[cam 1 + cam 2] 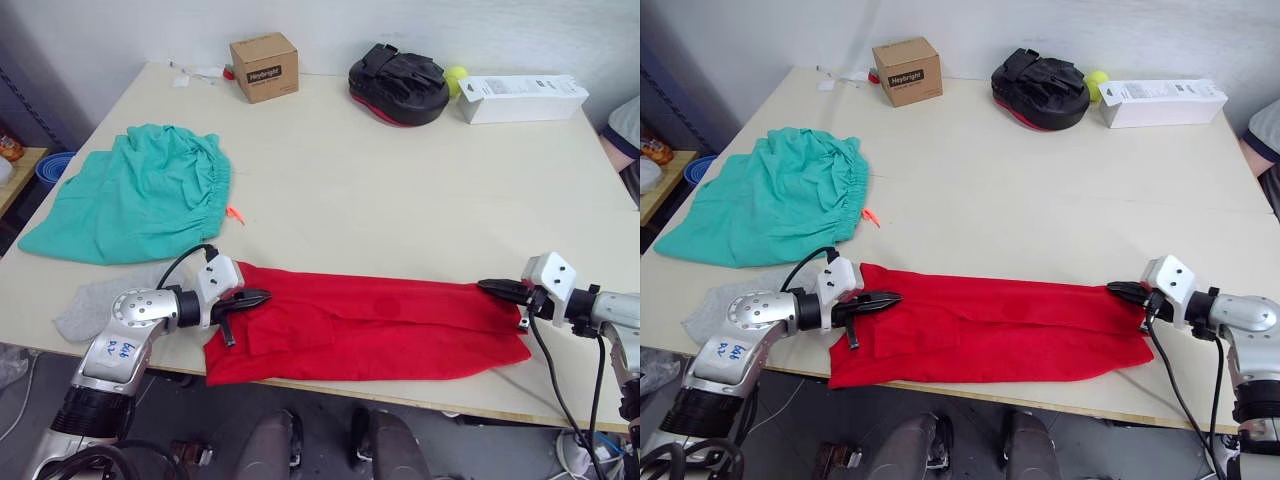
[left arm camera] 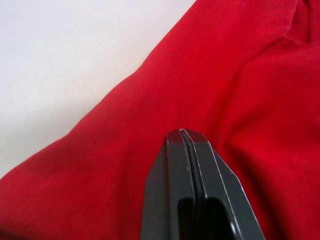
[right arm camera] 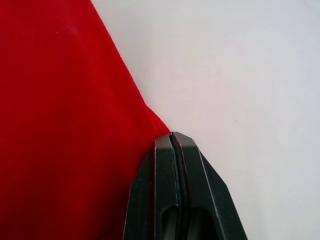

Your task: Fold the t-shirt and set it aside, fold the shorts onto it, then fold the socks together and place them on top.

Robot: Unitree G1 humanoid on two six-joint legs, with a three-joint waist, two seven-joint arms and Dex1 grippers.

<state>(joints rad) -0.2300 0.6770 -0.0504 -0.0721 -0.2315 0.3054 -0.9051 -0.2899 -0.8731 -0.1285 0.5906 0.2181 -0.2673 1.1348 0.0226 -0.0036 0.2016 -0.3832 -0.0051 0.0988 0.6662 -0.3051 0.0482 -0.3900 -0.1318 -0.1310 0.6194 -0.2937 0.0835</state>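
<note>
T-shirt (image 1: 380, 325) hem hides table edge (partly).

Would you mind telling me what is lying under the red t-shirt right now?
The t-shirt lies stretched flat on the pale table, each end pinched by a shut pincer. Its near edge overhangs the table's front. Whatever might lie beneath the cloth is covered.

T-shirt (image 1: 380, 325) matt red woven-look cloth w/ soft creases, shorts (image 1: 140, 195) matt teal cloth gathered at waist, socks (image 1: 95, 305) grey soft knit, table (image 1: 400, 200) smooth pale matt top, box (image 1: 264, 66) plain brown cardboard, both grippers' fingers (image 2: 192, 185) smooth black semi-matt plastic.
</note>
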